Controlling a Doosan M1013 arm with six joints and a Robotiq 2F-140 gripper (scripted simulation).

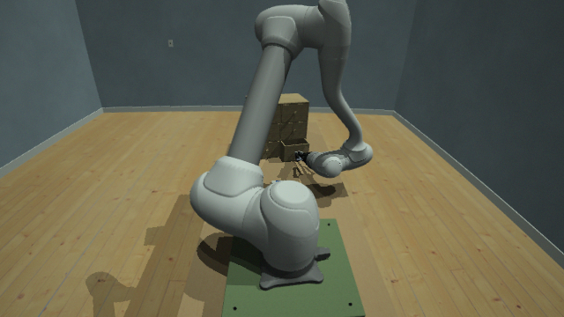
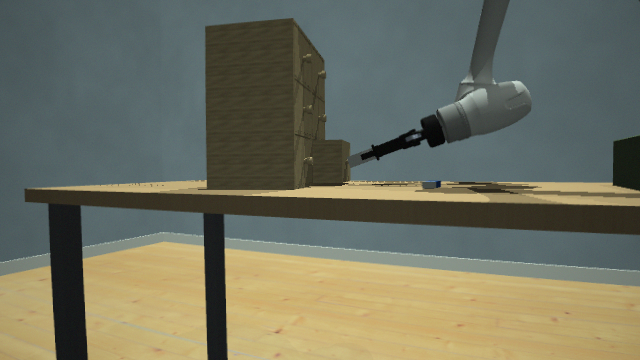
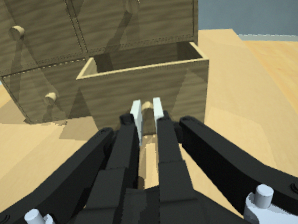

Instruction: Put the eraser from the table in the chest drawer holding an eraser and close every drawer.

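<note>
The chest [image 1: 294,99] [image 2: 250,105] [image 3: 37,30] stands upright on the table, with two columns of knobbed drawers in three rows. The bottom right drawer [image 1: 288,155] [image 2: 327,162] [image 3: 107,92] is partly out and looks level. Its visible inside is shadowed; no eraser shows there, and the front hides its floor. My gripper [image 1: 298,156] [image 2: 353,160] [image 3: 148,109] is shut on this drawer's knob [image 3: 147,105], one finger on each side. The blue and white eraser [image 1: 277,181] [image 2: 431,184] lies on the table in front of the chest, below and behind the gripper.
The other drawers look pushed in; their knobs [image 3: 16,32] [image 2: 308,108] stick out above and to the left. The table's edge [image 2: 400,210] runs along the near side in the exterior view. The arm's green base [image 1: 335,264] [image 2: 627,162] stands opposite the chest.
</note>
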